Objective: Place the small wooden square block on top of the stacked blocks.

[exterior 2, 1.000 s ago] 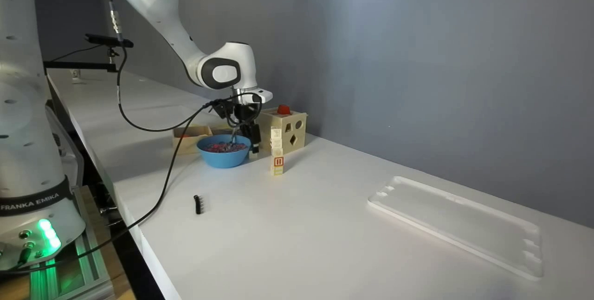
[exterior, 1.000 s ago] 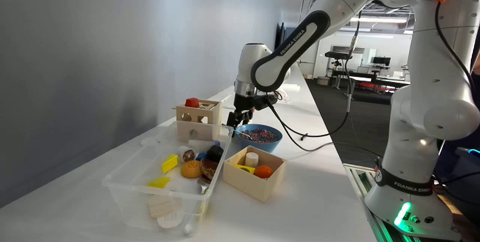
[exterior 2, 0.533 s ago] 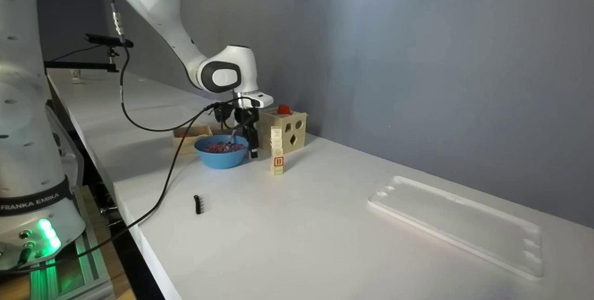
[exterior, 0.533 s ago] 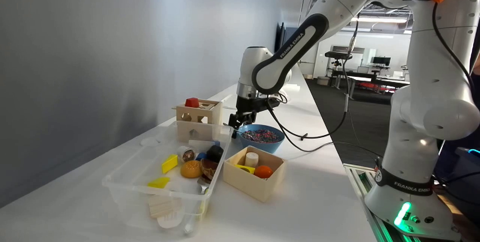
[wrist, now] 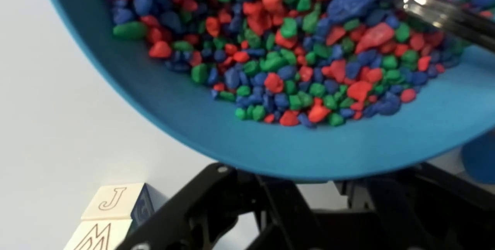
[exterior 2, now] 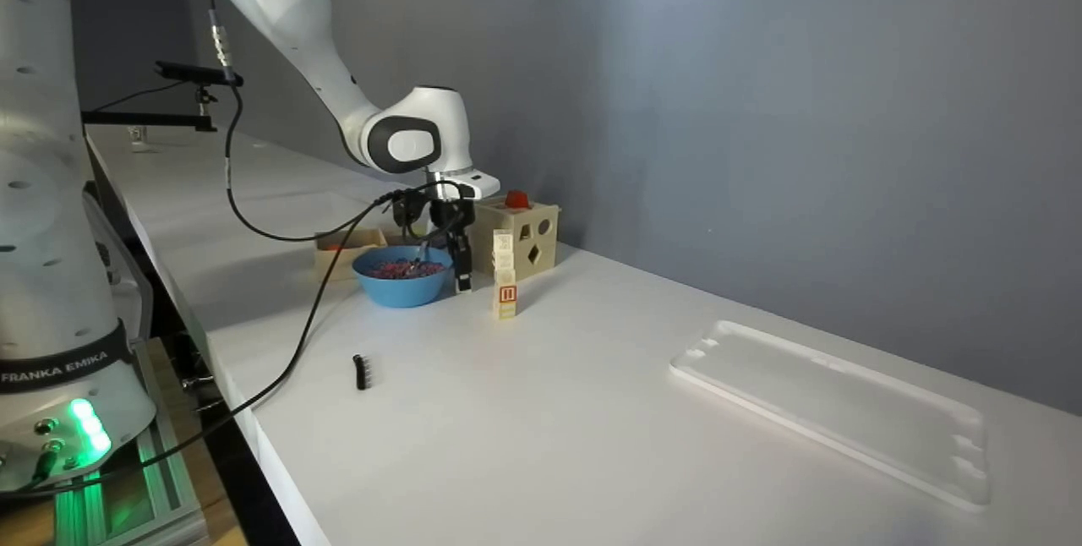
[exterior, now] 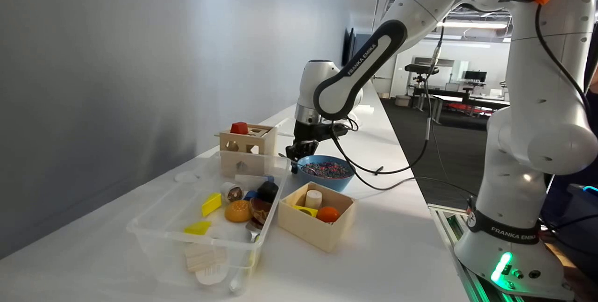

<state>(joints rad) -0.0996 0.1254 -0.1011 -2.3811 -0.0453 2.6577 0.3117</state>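
Observation:
In an exterior view the stacked blocks (exterior 2: 505, 275) form a thin upright column on the white table, with lettered faces of that column (wrist: 111, 203) at the lower left of the wrist view. My gripper (exterior 2: 462, 284) points down at table height, between the blue bowl (exterior 2: 401, 286) and the column, close to the bowl's side. The bowl's rim covers the fingertips in the wrist view, so I cannot see how far apart they stand. The small wooden square block is hidden, and whether it sits between the fingers does not show.
Coloured pebbles and a metal spoon (wrist: 444, 14) lie in the bowl. Behind the gripper stands a wooden shape box (exterior 2: 541, 250) with a red piece (exterior 2: 517, 199) on top. An open wooden box (exterior: 308, 227) and a clear bin (exterior: 154, 227) stand nearby. A cable (exterior 2: 308, 335) hangs across.
My gripper has come down to the table. The bowl has shifted slightly away from the column. A pale block seen by the fingertips a second ago no longer shows. The column has not moved.

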